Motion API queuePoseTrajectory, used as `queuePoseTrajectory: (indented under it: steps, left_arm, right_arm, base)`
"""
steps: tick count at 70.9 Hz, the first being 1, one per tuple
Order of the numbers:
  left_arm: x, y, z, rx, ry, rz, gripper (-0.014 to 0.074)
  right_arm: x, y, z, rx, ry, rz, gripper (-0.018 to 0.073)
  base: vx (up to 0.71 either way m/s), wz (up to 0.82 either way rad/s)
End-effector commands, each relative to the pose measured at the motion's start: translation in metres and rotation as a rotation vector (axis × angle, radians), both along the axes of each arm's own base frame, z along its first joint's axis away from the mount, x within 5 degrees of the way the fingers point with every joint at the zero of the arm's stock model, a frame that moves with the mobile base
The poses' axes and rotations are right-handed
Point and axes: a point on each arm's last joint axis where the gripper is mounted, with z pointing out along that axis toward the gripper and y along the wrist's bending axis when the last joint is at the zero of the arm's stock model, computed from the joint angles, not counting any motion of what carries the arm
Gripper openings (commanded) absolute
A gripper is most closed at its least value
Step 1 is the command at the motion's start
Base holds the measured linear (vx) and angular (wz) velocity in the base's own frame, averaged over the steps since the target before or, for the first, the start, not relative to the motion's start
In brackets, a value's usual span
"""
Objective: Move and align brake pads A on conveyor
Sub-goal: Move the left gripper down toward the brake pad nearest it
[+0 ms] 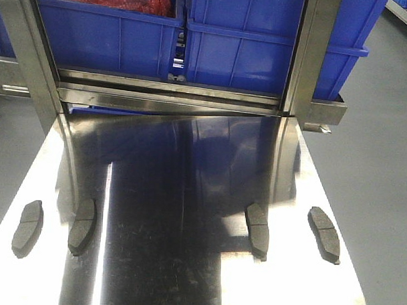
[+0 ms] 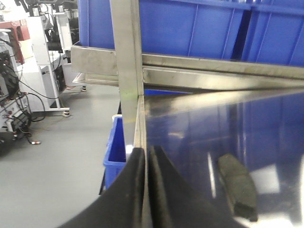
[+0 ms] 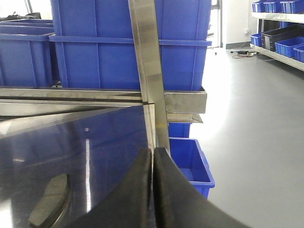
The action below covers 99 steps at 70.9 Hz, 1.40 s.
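Here, four brake pads A lie in one row across the steel table, closer to its near edge than to its far edge, each with its long axis running roughly near-to-far and its grooved face up. The outer left pad sits just inside the left edge. The inner left pad lies near it but apart from it. The inner right pad and the outer right pad form a like pair by the right edge. A broad bare band of the mirror-like surface separates the two pairs. No pad touches another.

The left gripper appears in the left wrist view above the table's left edge. Its two black fingers are pressed together with only a hairline slit between them and nothing held. One pad lies on the surface inward of that edge, apart from the fingers. The right gripper appears in the right wrist view above the right edge, its jaws likewise closed and empty. Another pad lies inward of it, at the lower left of that view.

Along the far edge runs a steel frame with upright posts at the far corners. The frame carries blue bins. A blue crate stands on the grey floor beside the right edge.
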Motion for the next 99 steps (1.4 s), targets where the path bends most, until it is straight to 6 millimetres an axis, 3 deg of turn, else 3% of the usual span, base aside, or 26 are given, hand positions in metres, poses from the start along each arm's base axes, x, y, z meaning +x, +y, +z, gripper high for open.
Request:
queuePoseTrajectory:
  steps: [1,11,21,41,47,61,72,86,99]
  left_arm:
    - [-0.004,-0.001,0.034,-0.032,-0.149,-0.002,-0.0006]
    - [-0.001,-0.001,0.069,0.01,-0.049,-0.01,-0.0006]
    - [0.016,0.0,0.095,0.082,0.089,-0.028,-0.0006]
    - [0.028,0.001,0.098,0.077,0.115,-0.028,0.0027]
    - [0.028,0.001,0.098,0.074,0.118,-0.028,0.0121]
    - [0.028,0.0,0.096,0.048,0.137,-0.035,0.0549]
    - [0.028,0.0,0.096,0.05,0.136,-0.035,0.0723]
    - [0.032,-0.003,0.094,-0.052,0.165,-0.046,0.07]
    - [0.06,-0.002,0.076,-0.112,0.344,-0.051,0.065]
  right_arm:
    - [0.0,0.0,0.001,-0.007,-0.07,-0.004,-0.0008]
    - [0.0,0.0,0.001,-0.007,-0.07,-0.004,-0.0008]
    - [0.0,0.0,0.001,-0.007,-0.07,-0.004,-0.0008]
    - [0.0,0.0,0.001,-0.007,-0.07,-0.004,-0.0008]
    - [0.0,0.0,0.001,-0.007,-0.07,-0.004,-0.0008]
    - [0.0,0.0,0.001,-0.007,-0.07,-0.004,-0.0008]
    - [0.0,0.0,0.001,-0.007,-0.07,-0.004,-0.0008]
    - [0.0,0.0,0.001,-0.007,-0.07,-0.004,-0.0008]
    - [0.0,0.0,0.001,-0.007,-0.07,-0.004,-0.0008]
  base:
    - [0.0,0.0]
    - [0.0,0.0]
    - [0.0,0.0]
    - [0.0,0.0]
    - [0.0,0.0]
    - [0.0,0.0]
    - [0.0,0.0]
    - [0.0,0.0]
    - [0.0,0.0]
